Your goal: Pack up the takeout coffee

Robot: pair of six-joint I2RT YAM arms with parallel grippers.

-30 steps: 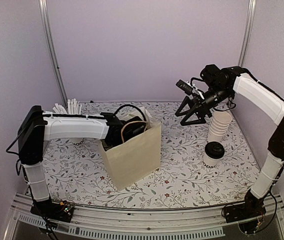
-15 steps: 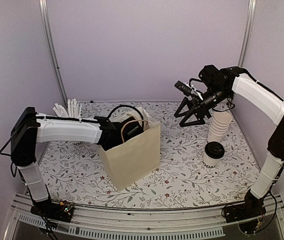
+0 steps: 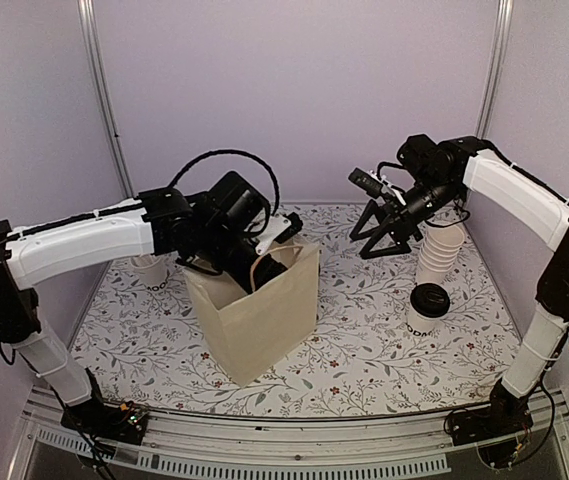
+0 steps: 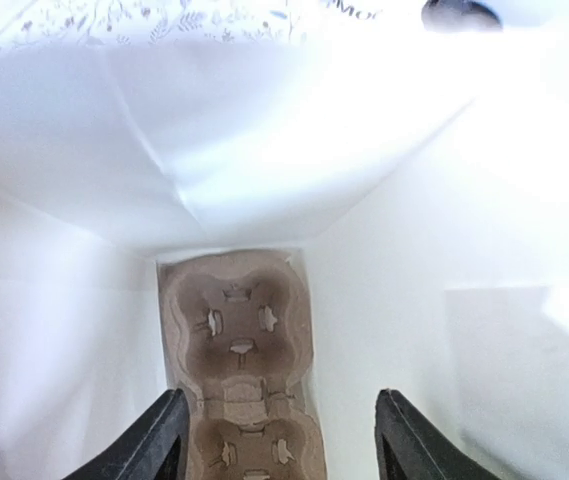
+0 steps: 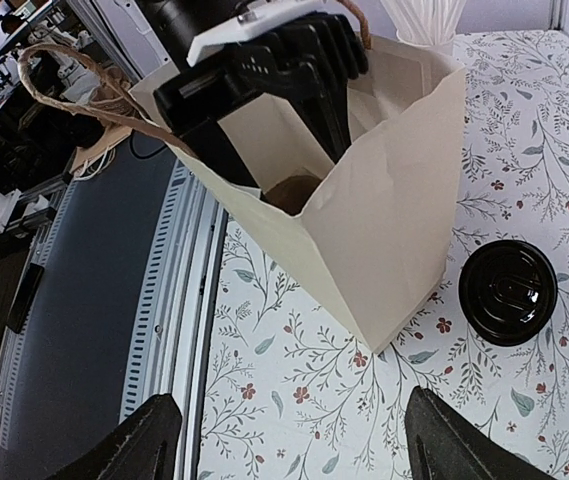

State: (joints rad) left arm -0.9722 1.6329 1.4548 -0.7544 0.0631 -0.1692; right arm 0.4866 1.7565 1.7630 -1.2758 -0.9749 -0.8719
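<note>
Right now my left gripper (image 4: pixel 279 420) is down inside the mouth of the paper bag (image 3: pixel 259 315), its jaws standing apart with nothing between them. Below them a cardboard cup carrier (image 4: pixel 239 370) lies flat on the bag's floor. My right gripper (image 5: pixel 294 440) hangs high over the table, spread wide and empty.

Taking the overhead view as a clock face centred on the bag, the takeout coffee (image 3: pixel 428 305) stands upright on the table at about 3 o'clock, apart from the bag, lid on. The stack of plain cups (image 3: pixel 440 250) is just beside it at its 12 o'clock, and my right gripper hovers toward 2 o'clock from the bag.

As I judge it, the carrier is seated and the coffee has yet to go in. To do this well, my left jaws should come straight up out of the bag, clear of the walls and the brown handle (image 5: pixel 74 90), so the bag neither tips nor folds shut. My right arm should drop on the coffee from its 6 o'clock side, away from the stack, and close on the paper wall below the lid, firmly enough to lift but not to crush. The cup must stay upright all the way and go down over a pocket of the carrier. I cannot tell from here how well the pockets line up with the bag's mouth.
</note>
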